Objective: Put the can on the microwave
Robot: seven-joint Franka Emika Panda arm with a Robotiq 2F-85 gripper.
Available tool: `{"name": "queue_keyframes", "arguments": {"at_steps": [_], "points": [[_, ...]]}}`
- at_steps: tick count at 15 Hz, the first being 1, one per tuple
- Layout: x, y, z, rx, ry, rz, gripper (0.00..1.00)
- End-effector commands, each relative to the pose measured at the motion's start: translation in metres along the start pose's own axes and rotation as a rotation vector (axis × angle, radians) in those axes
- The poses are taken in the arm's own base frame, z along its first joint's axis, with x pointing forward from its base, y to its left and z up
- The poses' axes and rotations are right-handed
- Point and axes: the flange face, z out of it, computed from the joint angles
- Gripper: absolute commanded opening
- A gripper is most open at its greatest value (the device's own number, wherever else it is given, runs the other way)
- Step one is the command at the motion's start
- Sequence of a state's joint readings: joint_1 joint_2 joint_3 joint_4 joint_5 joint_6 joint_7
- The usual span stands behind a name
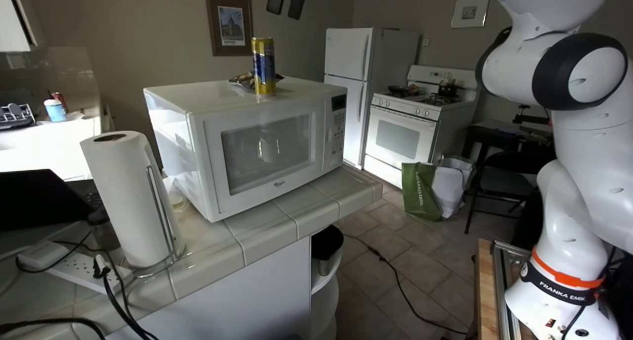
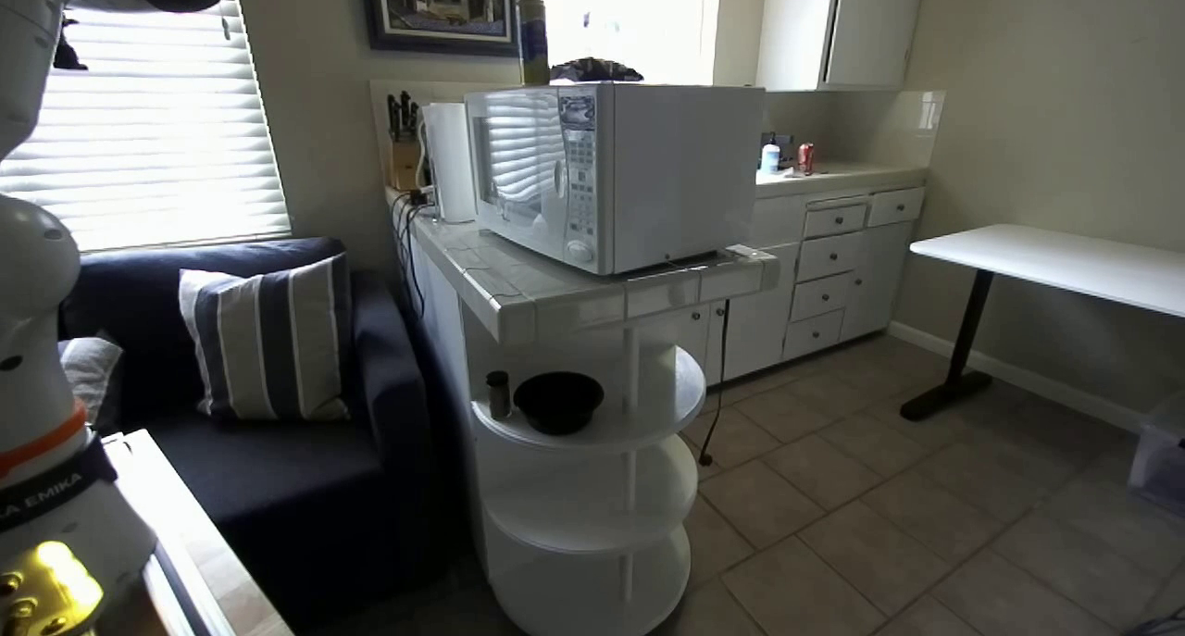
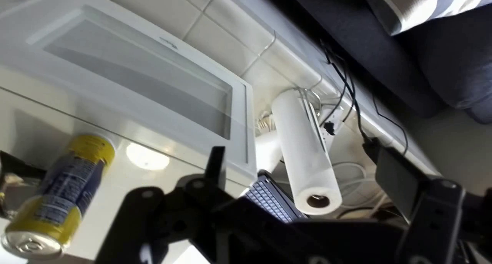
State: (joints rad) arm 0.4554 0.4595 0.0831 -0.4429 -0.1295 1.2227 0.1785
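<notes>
The slim yellow-and-blue drink can (image 1: 264, 65) stands upright on top of the white microwave oven (image 1: 267, 147), close to the door side, i.e. toward the long edge of the tiled counter (image 1: 306, 201) that the door faces. A foil snack bag (image 2: 597, 69) lies just beside it; touching or not, can't tell. Robotiq gripper (image 3: 298, 160): fingers well apart, nothing held btwn them; in the wrist view the can is off to one side, outside the gap, & in an exterior view the fingertips (image 1: 298, 6) hang well above the can's top. So the task looks done, imo, & the step in hand is prob. just getting the Franka arm (image 1: 588, 132) away clean. Best way: straight up first, slow, w/ min. wrist roll, b/c a thin can tips easily & one swung finger could clip its rim. No need to bring the fingers together near it. Once high, swing out over that same long edge, btwn the paper towel roll (image 1: 131, 201), which stands near the edge past the microwave, & the counter corner above the rounded shelves (image 2: 592, 525). Don't drop the wrist on the roll's side: it's tall, shows in the gap lower down, & the power strip (image 1: 79, 269) is just beside it. Pls don't nudge the can for neatness either; w/ the bag behind there's prob. little room, & a shove the wrong way sends it toward that edge.
</notes>
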Motion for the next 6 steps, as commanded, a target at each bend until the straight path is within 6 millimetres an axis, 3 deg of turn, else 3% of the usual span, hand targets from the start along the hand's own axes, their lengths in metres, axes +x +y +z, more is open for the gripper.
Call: {"name": "queue_keyframes", "arguments": {"at_steps": [1, 6], "points": [[0.0029, -0.0040, -0.0055, 0.022, 0.040, -0.028, 1.00], [0.0063, -0.0098, -0.0111, 0.050, 0.085, -0.063, 1.00]]}}
